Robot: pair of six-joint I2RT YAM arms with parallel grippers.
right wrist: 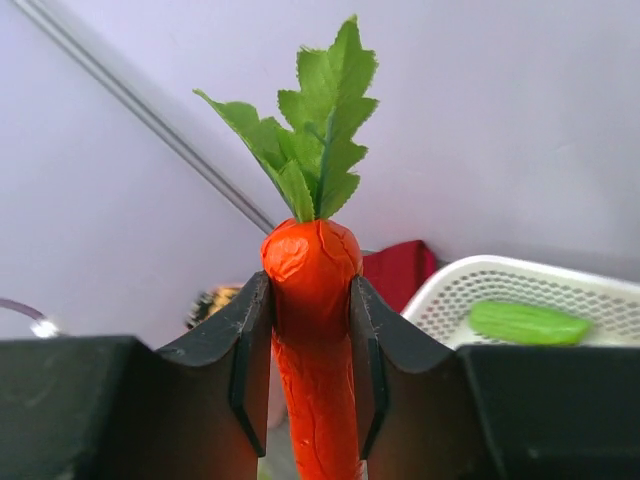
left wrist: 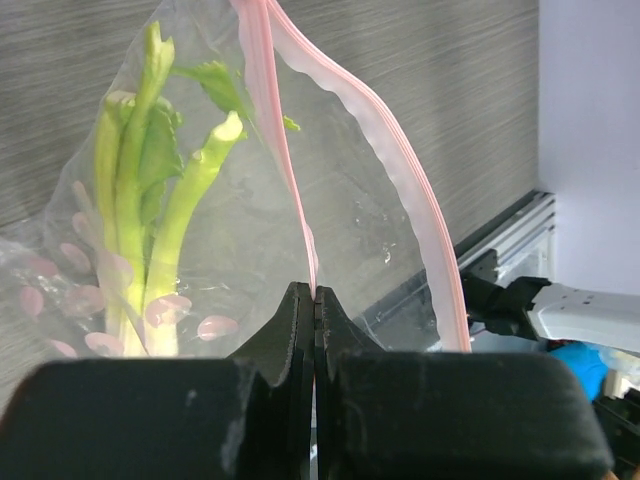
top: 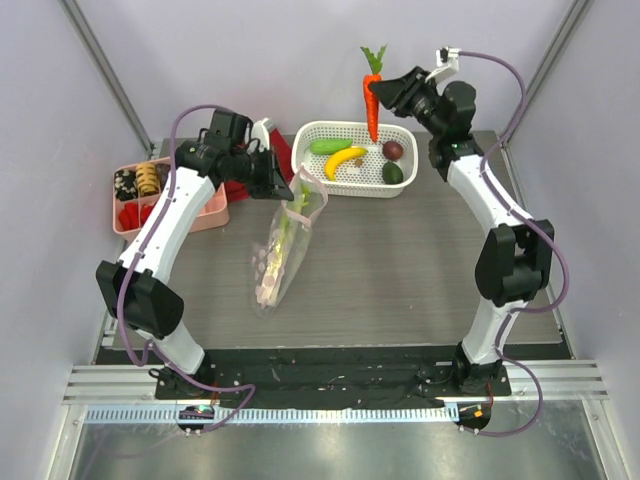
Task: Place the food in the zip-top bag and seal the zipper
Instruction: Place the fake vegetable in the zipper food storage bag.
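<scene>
Loading is in hand: the right jaws are clenched on the carrot (right wrist: 310, 300), high above the white basket (top: 352, 190) at the desk's far edge. The left jaws pinch the zipper (left wrist: 262, 60) strip, hanging the zip-top bag (top: 285, 240) left of the desk's middle with the leek (left wrist: 130, 200) inside. Next, I judge, the carrot must cross left and enter the narrow mouth tip-first; the banana (top: 345, 160) waits, so sealing is far off.
</scene>
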